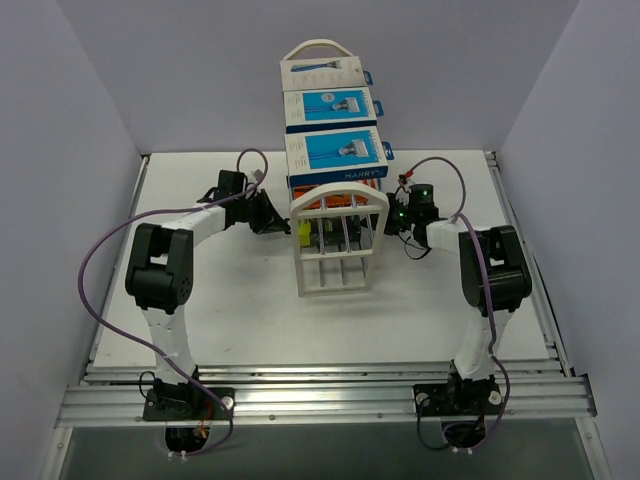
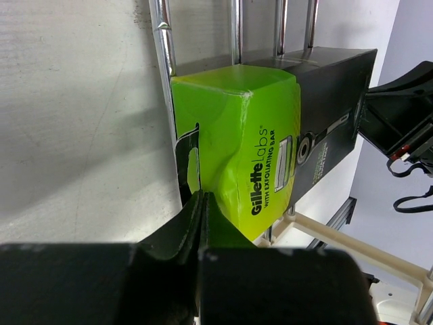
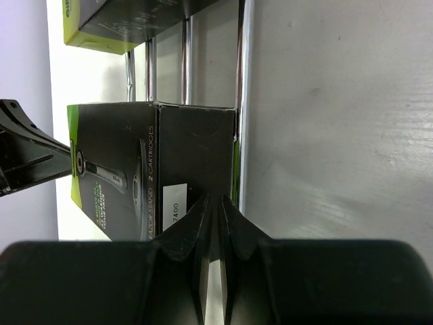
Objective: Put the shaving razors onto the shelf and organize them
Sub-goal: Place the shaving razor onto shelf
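**Both grippers shut, one at each end of a box on the shelf**

The left gripper was closed tight, its fingers pressed flat together with nothing between them. Their tips sat against the bright green end of the lime box, low on that face; from the wrist view they looked to be touching it. The right gripper was shut too, bar a sliver of light between the fingers, and it held nothing. Its tips met the black end of the same box, just beside a small white label.

The lime box lay lengthwise across a lower tier of the shelf, its green end toward the shelf's left side and its black end toward the right, resting against the upright bars. A second box of the same black and green showed on the shelf past the first in the right wrist view; which tier it sat on I could not tell.

From above, the two arms reached in from opposite sides of the shelf and faced each other across it. The Harry's boxes lay flat on the shelf's upper tiers, blue and white faces up. Orange boxes showed on the tier below them, behind the near arch. The shelf stood in the middle of the table.
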Robot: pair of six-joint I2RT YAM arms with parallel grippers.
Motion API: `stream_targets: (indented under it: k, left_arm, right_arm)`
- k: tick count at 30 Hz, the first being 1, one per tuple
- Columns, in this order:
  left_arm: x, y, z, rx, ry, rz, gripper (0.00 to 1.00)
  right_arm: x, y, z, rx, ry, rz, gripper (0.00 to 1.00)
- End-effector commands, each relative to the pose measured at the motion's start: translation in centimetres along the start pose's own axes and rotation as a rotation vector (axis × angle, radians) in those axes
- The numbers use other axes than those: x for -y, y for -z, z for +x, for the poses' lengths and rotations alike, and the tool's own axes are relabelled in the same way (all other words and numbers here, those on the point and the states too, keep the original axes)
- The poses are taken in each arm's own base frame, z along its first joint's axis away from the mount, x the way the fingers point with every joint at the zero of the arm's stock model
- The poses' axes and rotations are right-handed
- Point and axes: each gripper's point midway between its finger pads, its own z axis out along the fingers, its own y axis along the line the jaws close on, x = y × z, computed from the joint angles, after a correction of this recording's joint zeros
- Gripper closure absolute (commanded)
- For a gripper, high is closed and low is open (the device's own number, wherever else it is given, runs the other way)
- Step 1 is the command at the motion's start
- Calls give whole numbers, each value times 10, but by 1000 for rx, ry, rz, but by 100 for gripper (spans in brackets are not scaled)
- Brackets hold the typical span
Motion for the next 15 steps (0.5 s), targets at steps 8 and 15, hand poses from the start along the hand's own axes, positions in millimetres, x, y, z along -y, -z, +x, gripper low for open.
stream_targets:
  k: [8,15]
  left_arm:
    - [33,-8,-9,22,-78,78,98]
    - [52,-14,-8,22,-108,108,98]
  right_arm:
    - [-30,-15,-6,2,73,-87,97]
    - [-32,-18,-4,-3,75,-87,98]
